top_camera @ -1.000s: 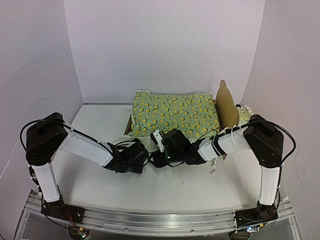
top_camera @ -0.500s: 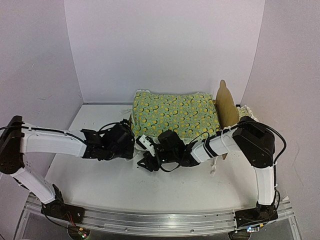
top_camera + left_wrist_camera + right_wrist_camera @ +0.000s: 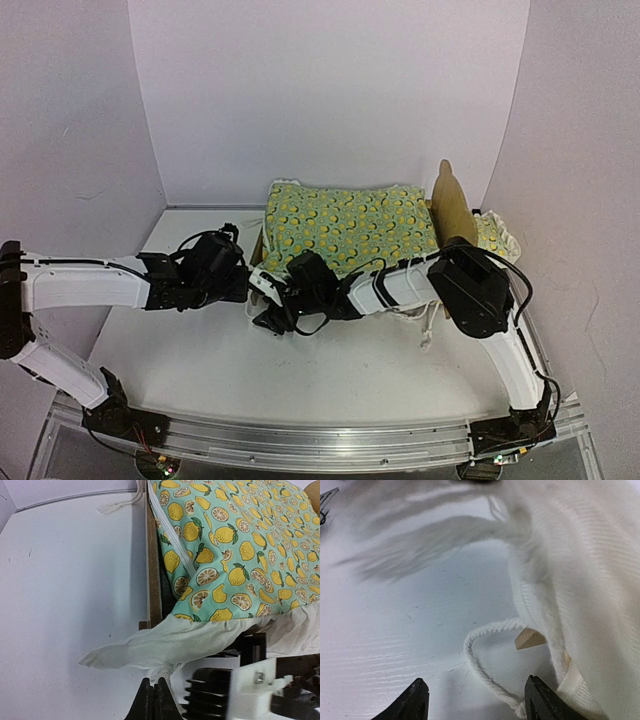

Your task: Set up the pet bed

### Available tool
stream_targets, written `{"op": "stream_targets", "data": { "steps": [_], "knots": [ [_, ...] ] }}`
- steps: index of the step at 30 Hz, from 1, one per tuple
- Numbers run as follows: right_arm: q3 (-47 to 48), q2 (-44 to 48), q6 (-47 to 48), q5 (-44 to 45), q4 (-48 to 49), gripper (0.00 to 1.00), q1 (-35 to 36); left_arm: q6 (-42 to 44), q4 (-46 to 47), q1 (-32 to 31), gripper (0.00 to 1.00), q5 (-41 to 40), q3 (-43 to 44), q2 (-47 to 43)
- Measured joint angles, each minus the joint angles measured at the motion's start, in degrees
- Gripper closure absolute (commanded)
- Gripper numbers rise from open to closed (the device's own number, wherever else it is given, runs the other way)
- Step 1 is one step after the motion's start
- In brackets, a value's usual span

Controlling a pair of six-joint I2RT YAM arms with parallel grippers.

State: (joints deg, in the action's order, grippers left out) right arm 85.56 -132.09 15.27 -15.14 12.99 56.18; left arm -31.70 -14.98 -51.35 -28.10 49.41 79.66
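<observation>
white walls (image 3: 330, 90) close in a white worktop (image 3: 330, 385). toward the back, right of centre, stands the pet bed (image 3: 452, 228), its tall headboard (image 3: 447, 190) at the right end. a green-yellow lemon-print blanket (image 3: 350, 225) covers the bed, and a matching pillow (image 3: 496, 236) lies just beyond the headboard. from the left wrist view, the plywood foot rail (image 3: 152, 570) shows with a strip of dark mattress pad (image 3: 165, 587) beside it, under the blanket's edge. the blanket's white ruffle (image 3: 165, 645) spills over the rail's near corner, and the left jaws are closed tight on a pinch of that ruffle. the right jaws stand apart, holding nothing, low over the worktop just beside the ruffle. ahead of them lie a loop of white cord (image 3: 482, 652) and a small wooden corner (image 3: 529, 639).
</observation>
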Motion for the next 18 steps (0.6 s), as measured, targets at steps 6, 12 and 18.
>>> {"op": "stream_targets", "data": {
  "steps": [6,12,18],
  "knots": [
    [6.73,-4.50,-1.07,1.27,-4.92,0.29,0.00,1.88,1.25,1.20,1.00,0.87,-0.15,-0.68],
    [9.07,-6.58,-3.08,2.82,-7.98,0.44,0.22,2.12,2.12,1.33,1.00,2.43,-0.42,-0.83],
    [7.82,-6.03,-4.09,3.28,-7.63,0.85,0.42,2.16,2.23,1.42,1.00,3.17,-0.85,-0.98]
  ]
}}
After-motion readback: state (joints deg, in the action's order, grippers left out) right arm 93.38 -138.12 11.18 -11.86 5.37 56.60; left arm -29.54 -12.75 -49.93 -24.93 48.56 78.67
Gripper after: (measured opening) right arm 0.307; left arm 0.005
